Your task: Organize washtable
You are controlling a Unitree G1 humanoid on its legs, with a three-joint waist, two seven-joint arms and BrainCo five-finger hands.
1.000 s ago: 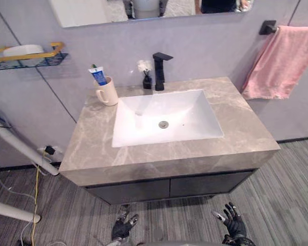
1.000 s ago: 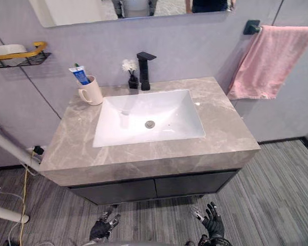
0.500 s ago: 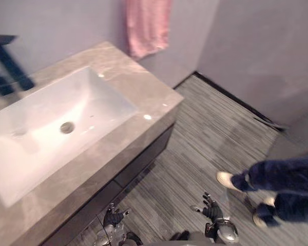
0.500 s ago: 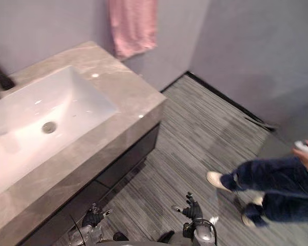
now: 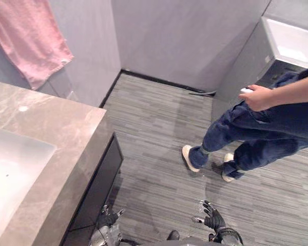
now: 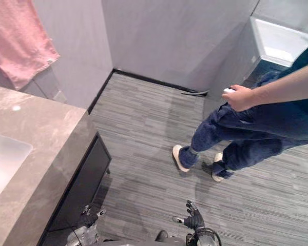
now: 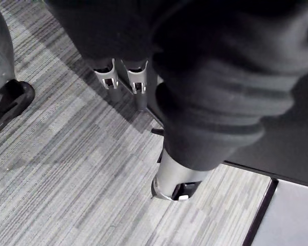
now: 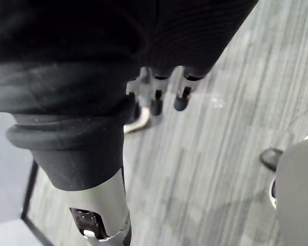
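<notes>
**Washtable at your left, both hands empty**

You are looking down on a striped grey floor [image 5: 154,133]. The washtable [image 5: 46,128] with its white basin [image 5: 10,169] takes the left side. A person [image 5: 256,130] in blue trousers stands at the right, well apart from it. A pink towel [image 5: 25,36] hangs on the wall [image 5: 90,46] beyond the washtable. Your left hand [image 5: 107,219] and right hand [image 5: 213,219] hang low over the floor, fingers loosely spread, holding nothing. The person holds a small white thing [image 5: 246,90].
</notes>
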